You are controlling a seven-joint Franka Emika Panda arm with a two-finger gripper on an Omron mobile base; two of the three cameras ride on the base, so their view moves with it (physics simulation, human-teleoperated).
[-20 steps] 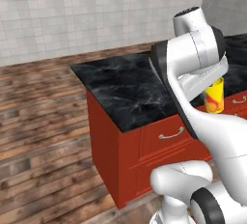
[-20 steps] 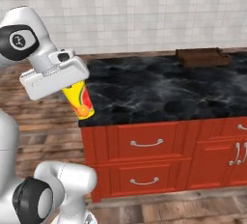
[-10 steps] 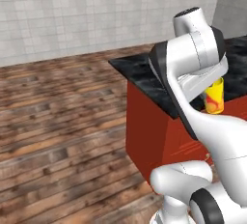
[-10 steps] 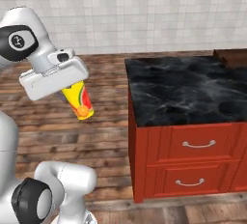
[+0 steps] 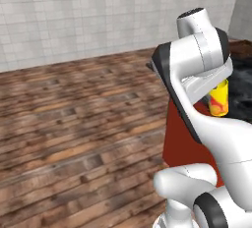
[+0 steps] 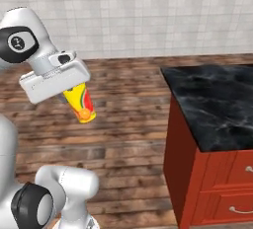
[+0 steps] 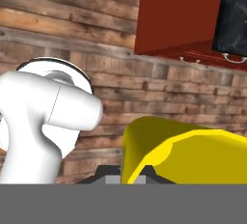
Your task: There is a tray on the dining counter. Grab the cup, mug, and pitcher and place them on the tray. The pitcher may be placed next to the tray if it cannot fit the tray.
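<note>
The cup (image 6: 81,104) is a small yellow tumbler with a red-orange mark, held tilted in mid-air over the wooden floor. My gripper (image 6: 75,95) is shut on its upper part, under the white hand. From the left base view the cup (image 5: 219,100) hangs below the hand, and my gripper (image 5: 217,90) is mostly hidden behind the arm. In the hand view the cup (image 7: 188,150) lies close in the lower right, its open yellow mouth toward the camera.
A black marble worktop (image 6: 217,102) on red cabinets with drawers stands to the right, apart from the cup. Its red side (image 5: 181,138) and dark top (image 5: 242,82) show behind the arm. Brown plank floor (image 5: 74,124) and a tiled wall (image 6: 148,11) lie ahead.
The whole picture has shifted: the base has driven, and the black worktop has slid to the right in both base views. The tray has left the picture. The cup stays gripped.
</note>
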